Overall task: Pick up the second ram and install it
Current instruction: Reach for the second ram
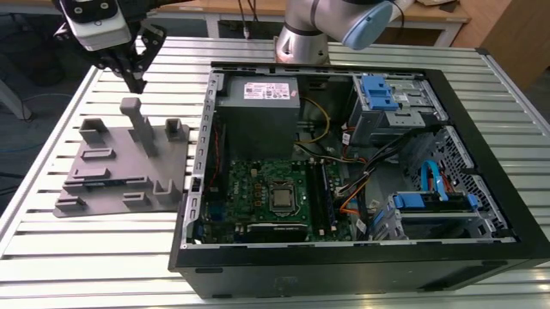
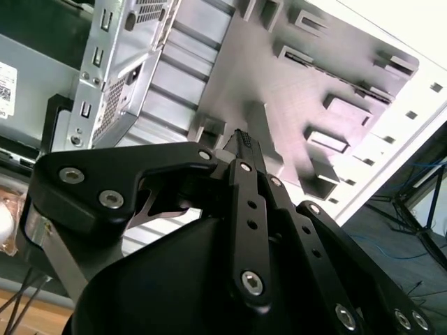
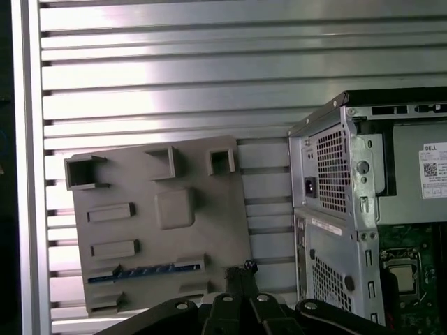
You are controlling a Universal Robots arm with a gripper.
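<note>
Your tool (image 1: 138, 82) hangs over the grey tray (image 1: 112, 196), which sits at the exterior view's left of the open computer case (image 1: 193, 212). Its jaws look pressed together with nothing between them. The second ram (image 3: 143, 271) lies on edge in a slot along one side of the tray, untouched and well apart from the motherboard (image 1: 262, 183).

To my eye the main risk is the closed tool. Brought down like that, it would land on the tall post's top rather than astride the stick. The tall post (image 1: 138, 125) stands near the tool, so a low sideways move could strike it and drag the tray across the counter (image 1: 51, 257). A grip taken off the stick's middle would likely let it tilt, and a tilted stick would not seat cleanly.

The first wrist view gives you the stick as a dark blue line in its slot. The exterior view gives you the post's height and the tool's clearance over it — looking straight down flattens both. The second wrist view shows the fingertips (image 2: 244, 143) met
</note>
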